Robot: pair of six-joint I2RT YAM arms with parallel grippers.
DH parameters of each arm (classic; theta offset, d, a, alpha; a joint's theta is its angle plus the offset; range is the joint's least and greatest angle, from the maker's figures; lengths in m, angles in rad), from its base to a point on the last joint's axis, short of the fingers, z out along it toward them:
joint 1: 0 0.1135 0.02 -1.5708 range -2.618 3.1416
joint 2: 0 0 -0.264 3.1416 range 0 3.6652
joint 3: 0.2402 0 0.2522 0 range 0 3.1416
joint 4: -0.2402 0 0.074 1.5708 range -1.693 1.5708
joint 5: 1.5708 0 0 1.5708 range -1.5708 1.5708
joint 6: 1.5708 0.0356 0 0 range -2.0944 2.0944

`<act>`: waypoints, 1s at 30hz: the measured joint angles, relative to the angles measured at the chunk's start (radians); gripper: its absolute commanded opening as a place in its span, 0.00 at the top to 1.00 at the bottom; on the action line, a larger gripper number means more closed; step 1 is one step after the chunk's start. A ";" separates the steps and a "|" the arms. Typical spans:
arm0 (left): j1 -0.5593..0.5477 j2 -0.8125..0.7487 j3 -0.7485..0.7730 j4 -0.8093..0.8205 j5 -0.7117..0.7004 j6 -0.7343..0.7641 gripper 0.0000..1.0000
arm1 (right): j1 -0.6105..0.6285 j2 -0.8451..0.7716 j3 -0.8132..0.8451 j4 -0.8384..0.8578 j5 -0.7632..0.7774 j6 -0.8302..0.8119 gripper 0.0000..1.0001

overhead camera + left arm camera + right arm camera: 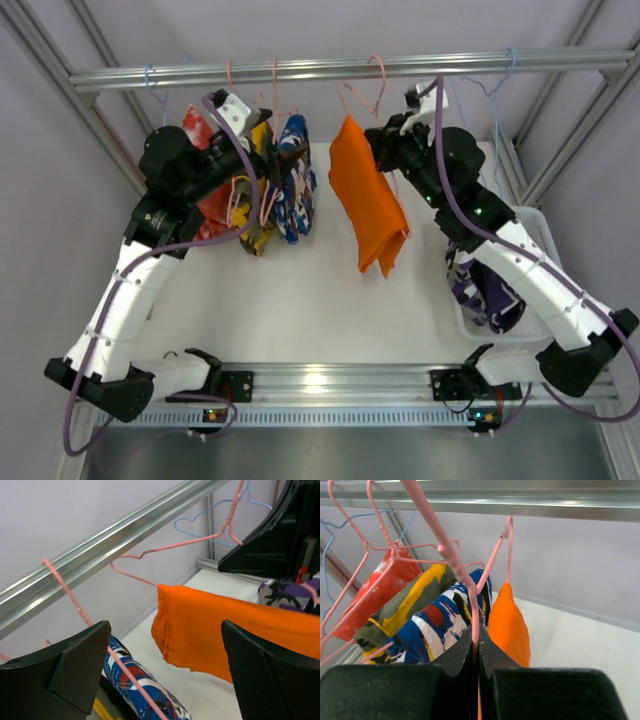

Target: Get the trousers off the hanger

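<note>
1. From the top camera I see one pair already dealt with. The camouflage trousers (480,285) lie in the white bin (535,222) at the right edge of the table (300,300), partly under the right arm. The orange trousers (368,195) still hang below the rail (350,68) on a pink hanger, so I judge the job about half done. My right pincer (380,135) is up against the top of that hanger. My left pincer (285,155) sits among the other garments to the left, and I cannot tell from here how either one is set.

2. The left wrist camera shows the left pincer (165,635) spread wide with nothing in it. Ahead of it the orange trousers (225,625) are draped over the bar of the pink hanger (175,545). A blue patterned garment (145,692) lies low between the fingers. A bit of the camouflage cloth (280,592) shows far right.

3. On the right wrist camera the right pincer (476,655) is clamped on a pink hanger wire (455,565), and the orange trousers (507,625) hang just beyond it. What is left, as I read it, is to pull the orange pair off the bar and get it down.
</note>
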State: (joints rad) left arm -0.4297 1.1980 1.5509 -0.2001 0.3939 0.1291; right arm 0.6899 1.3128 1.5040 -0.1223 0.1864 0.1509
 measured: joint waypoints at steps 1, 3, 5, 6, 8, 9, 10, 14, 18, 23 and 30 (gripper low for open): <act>-0.006 0.006 -0.006 0.009 0.023 0.042 0.03 | 0.000 -0.019 -0.013 -0.004 -0.006 -0.003 1.00; -0.038 0.020 -0.010 0.018 0.045 0.163 0.04 | 0.000 -0.053 -0.029 -0.008 -0.019 -0.007 1.00; -0.090 0.032 -0.024 0.027 0.060 0.319 0.04 | -0.001 -0.089 -0.049 -0.010 -0.029 -0.011 1.00; -0.117 0.035 -0.038 0.034 0.064 0.404 0.04 | -0.001 -0.105 -0.058 -0.013 -0.034 -0.013 1.00; -0.168 0.037 -0.082 0.066 0.061 0.560 0.05 | -0.001 -0.134 -0.072 -0.020 -0.045 -0.017 1.00; -0.189 0.037 -0.103 0.079 0.062 0.622 0.05 | -0.001 -0.143 -0.076 -0.023 -0.051 -0.018 1.00; -0.213 0.037 -0.134 0.111 0.056 0.690 0.05 | -0.001 -0.152 -0.078 -0.031 -0.060 -0.018 1.00; -0.305 0.050 -0.231 0.218 0.023 0.893 0.05 | -0.001 -0.179 -0.086 -0.066 -0.089 -0.019 1.00; -0.369 0.075 -0.275 0.322 0.000 1.015 0.05 | -0.001 -0.210 -0.092 -0.113 -0.112 -0.019 1.00; -0.404 0.079 -0.303 0.455 -0.011 1.101 0.05 | -0.001 -0.274 -0.131 -0.154 -0.137 -0.019 1.00; -0.436 0.123 -0.307 0.569 -0.026 1.176 0.06 | -0.001 -0.335 -0.155 -0.204 -0.194 -0.017 1.00</act>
State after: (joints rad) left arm -0.8661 1.3212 1.2434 0.3691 0.3683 1.3048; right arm 0.6888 0.9779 1.3491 -0.3264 -0.0074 0.1341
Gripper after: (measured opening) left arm 0.947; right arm 0.007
